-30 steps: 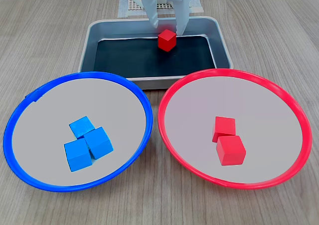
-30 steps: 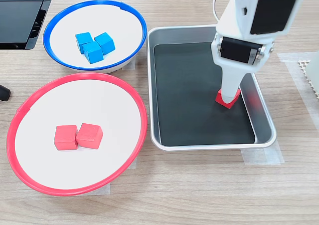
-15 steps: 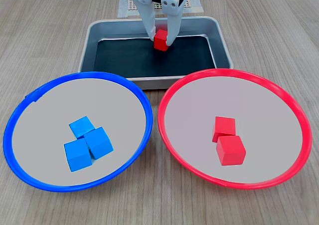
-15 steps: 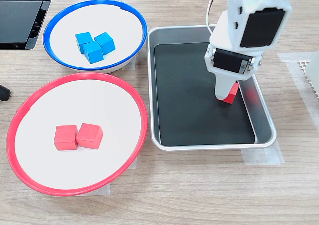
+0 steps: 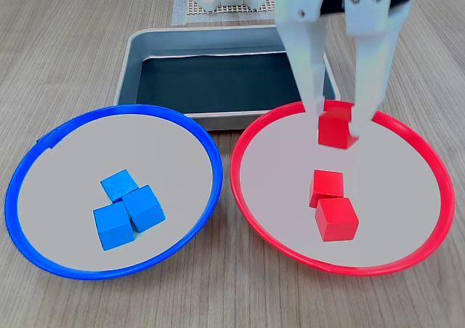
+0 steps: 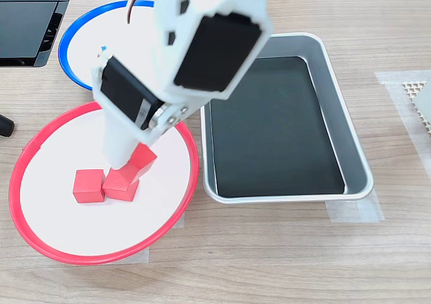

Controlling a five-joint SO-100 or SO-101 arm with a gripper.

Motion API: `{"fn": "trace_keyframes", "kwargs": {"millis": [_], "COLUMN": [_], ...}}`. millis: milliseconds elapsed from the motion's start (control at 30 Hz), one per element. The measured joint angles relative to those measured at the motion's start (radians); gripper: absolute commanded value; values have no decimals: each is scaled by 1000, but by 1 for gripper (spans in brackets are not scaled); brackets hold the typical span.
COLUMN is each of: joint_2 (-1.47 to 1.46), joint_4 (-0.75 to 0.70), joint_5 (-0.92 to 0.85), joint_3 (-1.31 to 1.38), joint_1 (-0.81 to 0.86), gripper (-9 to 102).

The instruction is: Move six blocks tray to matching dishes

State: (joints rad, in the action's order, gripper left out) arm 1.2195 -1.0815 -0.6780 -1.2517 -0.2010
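The claw is up over the red-rimmed dish, and it has a red block pinched tight between its two white fingers. That block hangs above the far part of the dish's pale centre, with two more red blocks sitting touching each other on the dish floor below and nearer the camera. In the other fixed view the arm looms large, the held block showing just above the pair, though whether it touches them is hard to tell from there. Over on the blue-rimmed dish, three blue blocks huddle together in a tight cluster. The silver tray sits behind both dishes on the wooden surface, its black floor bare.
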Motion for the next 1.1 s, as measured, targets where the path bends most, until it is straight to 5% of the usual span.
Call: {"fn": "trace_keyframes", "kwargs": {"millis": [100,200,300,367,867,1100], "joint_2": [-12,-6,38,118,1227,1758], "joint_4": [72,92,117,141,578,397], "joint_5": [-86,-120,-137,-129,535,657], "joint_3": [-35,-60,-123,-181,-1345,-1709], "joint_1": [-18,-12,-8,-8,190,247], "gripper": [26,26,1,0,0,0]}}
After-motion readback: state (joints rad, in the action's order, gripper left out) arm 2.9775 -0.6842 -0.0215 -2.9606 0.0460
